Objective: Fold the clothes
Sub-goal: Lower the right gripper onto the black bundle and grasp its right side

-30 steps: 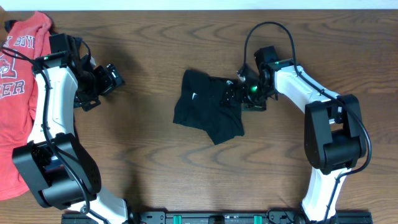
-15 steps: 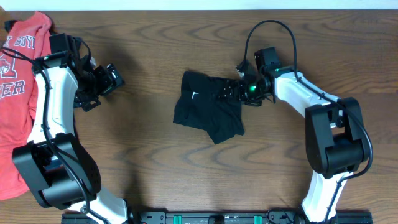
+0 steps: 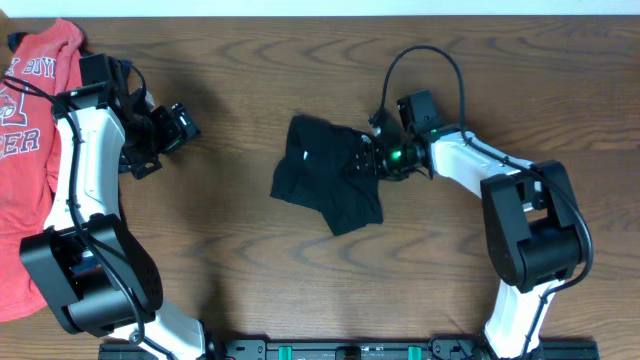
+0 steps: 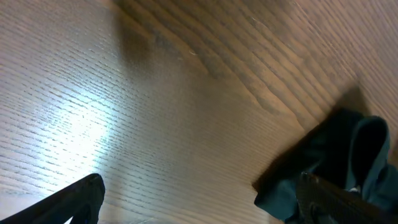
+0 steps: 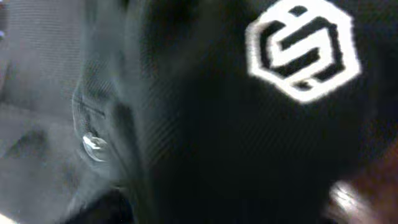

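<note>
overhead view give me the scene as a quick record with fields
table: brown wood
black shirt: crumpled near the centre, small white logo showing
orange-red T-shirt: lying at the table's left edge
left gripper: open, empty, over bare wood left of the black shirt
right gripper: at the black shirt's right edge, grip unclear

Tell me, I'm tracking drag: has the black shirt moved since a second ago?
Yes. The black shirt slid slightly left on the table, toward the orange-red T-shirt.

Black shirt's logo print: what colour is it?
White, a hexagonal logo on the black shirt; clearest in the right wrist view.
</note>
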Action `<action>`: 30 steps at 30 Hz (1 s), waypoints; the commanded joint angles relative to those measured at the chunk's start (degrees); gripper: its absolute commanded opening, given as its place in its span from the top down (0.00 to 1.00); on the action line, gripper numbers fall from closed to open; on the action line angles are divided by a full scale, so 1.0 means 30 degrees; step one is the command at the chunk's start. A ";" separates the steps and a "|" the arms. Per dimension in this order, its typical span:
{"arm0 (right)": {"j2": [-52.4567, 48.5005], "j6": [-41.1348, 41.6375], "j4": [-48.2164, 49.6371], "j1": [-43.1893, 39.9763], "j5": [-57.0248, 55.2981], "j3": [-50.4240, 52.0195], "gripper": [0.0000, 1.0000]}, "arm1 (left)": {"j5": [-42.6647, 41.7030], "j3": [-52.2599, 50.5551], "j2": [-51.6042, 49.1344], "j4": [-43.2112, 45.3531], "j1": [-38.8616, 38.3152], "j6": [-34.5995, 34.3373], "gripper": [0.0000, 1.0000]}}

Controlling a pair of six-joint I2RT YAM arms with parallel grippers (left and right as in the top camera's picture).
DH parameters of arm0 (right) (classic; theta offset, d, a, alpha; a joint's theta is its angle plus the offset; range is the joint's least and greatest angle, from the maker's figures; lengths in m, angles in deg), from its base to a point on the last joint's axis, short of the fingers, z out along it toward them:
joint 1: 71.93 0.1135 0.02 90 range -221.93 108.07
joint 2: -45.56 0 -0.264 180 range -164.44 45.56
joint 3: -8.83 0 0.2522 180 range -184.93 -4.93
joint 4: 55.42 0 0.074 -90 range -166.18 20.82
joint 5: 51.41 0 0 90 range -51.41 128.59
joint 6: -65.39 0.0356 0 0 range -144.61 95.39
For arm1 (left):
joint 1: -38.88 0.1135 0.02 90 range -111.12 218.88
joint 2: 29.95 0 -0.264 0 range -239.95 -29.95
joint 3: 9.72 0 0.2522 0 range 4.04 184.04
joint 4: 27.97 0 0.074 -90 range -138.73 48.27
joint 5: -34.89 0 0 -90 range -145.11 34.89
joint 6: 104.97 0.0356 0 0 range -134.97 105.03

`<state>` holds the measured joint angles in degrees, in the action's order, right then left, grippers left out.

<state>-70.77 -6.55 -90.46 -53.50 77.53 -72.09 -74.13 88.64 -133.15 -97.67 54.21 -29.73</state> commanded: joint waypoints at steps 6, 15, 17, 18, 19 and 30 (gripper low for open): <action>-0.1268 0.0408 0.0211 0.0357 -0.1464 0.1042 0.99 | 0.0233 -0.0015 -0.0182 -0.0117 0.0022 0.0277 0.01; -0.1260 -0.0131 0.0911 0.0226 -0.1719 0.0882 0.99 | 0.0233 -0.0015 -0.0182 -0.0109 -0.0117 0.0284 0.01; -0.1260 -0.0197 0.0729 0.0095 -0.1916 0.0736 0.99 | 0.0248 -0.0015 -0.0182 -0.0102 -0.0291 0.0335 0.00; -0.1260 -0.0277 0.0670 0.0036 -0.2011 0.0678 0.99 | 0.0321 -0.0015 -0.0182 -0.0102 -0.0408 0.0335 0.00; -0.1260 -0.0342 0.0546 -0.0044 -0.2113 0.0576 0.99 | 0.0525 -0.0015 -0.0182 -0.0102 -0.0525 0.0335 0.01; -0.1260 -0.2506 -0.4911 -0.1086 -0.6637 -0.3432 0.99 | 0.1588 -0.0015 -0.0182 0.0153 -0.1537 0.0313 0.05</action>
<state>-72.65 -10.88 -103.07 -54.59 70.27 -79.39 -70.90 88.64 -133.15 -97.30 49.60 -29.47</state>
